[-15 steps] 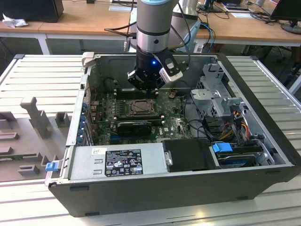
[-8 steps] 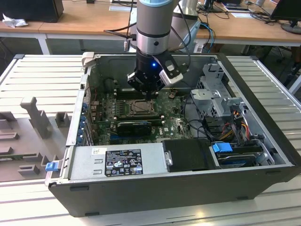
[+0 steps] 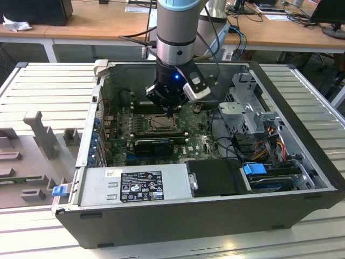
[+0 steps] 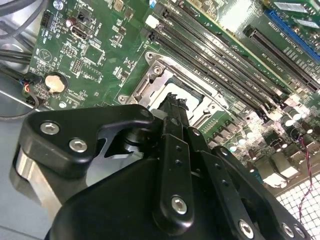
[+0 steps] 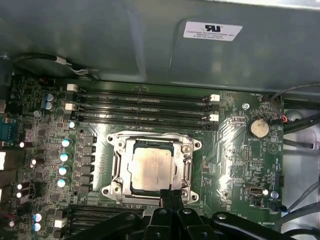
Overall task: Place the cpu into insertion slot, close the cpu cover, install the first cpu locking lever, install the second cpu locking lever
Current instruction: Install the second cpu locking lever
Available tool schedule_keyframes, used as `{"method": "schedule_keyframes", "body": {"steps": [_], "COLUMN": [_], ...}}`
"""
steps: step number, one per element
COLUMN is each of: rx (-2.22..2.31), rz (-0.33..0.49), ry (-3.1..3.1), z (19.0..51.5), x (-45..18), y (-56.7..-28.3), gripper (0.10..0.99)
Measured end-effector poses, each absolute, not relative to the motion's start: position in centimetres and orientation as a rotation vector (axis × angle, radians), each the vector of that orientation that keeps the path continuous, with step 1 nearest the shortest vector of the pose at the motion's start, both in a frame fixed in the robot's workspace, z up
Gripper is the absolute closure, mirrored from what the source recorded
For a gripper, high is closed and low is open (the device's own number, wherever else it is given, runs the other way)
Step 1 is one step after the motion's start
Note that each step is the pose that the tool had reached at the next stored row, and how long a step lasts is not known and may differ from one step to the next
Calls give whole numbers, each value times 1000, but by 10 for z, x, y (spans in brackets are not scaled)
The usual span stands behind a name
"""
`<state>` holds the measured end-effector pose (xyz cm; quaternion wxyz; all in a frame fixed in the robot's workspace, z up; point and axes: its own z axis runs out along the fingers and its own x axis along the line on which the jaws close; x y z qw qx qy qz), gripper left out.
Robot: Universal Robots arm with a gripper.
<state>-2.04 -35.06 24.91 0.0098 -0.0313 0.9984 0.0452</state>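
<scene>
Lying flat in the insertion slot [image 5: 116,186] at the middle of the green motherboard [image 5: 235,165], with the cpu cover [image 5: 186,170] closed down around it as a silvery frame: the cpu [image 5: 149,169], pale top showing through the window in the first wrist view. Hanging just over the socket's edge at about 6 o'clock of the chip, fingertips pressed together and holding nothing: the gripper [image 5: 170,195]. Farther right, toward 2 o'clock of the socket, a round coin battery [image 5: 258,128].
</scene>
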Motion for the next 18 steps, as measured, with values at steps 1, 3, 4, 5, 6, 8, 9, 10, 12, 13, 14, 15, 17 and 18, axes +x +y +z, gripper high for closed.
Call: {"method": "schedule_keyframes", "body": {"steps": [1,3,4,5,6,8,9,10,12,13,14,15,17,18], "rx": [-98,-98,-98,-98,-98,-98,-97,-98,-98,-98,-97,-97,-98,-99], "rz": [142,145,145,145,147,147,147,153,174,182,191,196,204,205], "ry": [3117,3119,3120,3120,3120,3120,3120,3120,3118,3117,3117,3116,3116,3116], "z": [249,243,239,238,237,237,237,237,237,237,237,236,232,229], "x": [-20,-20,-21,-21,-22,-24,-26,-31,-41,-45,-47,-50,-52,-52], "y": [-352,-360,-360,-361,-364,-369,-372,-373,-374,-374,-374,-374,-374,-374], "gripper": [980,980,980,980,980,980,980,980,980,980,980,980,980,980]}}
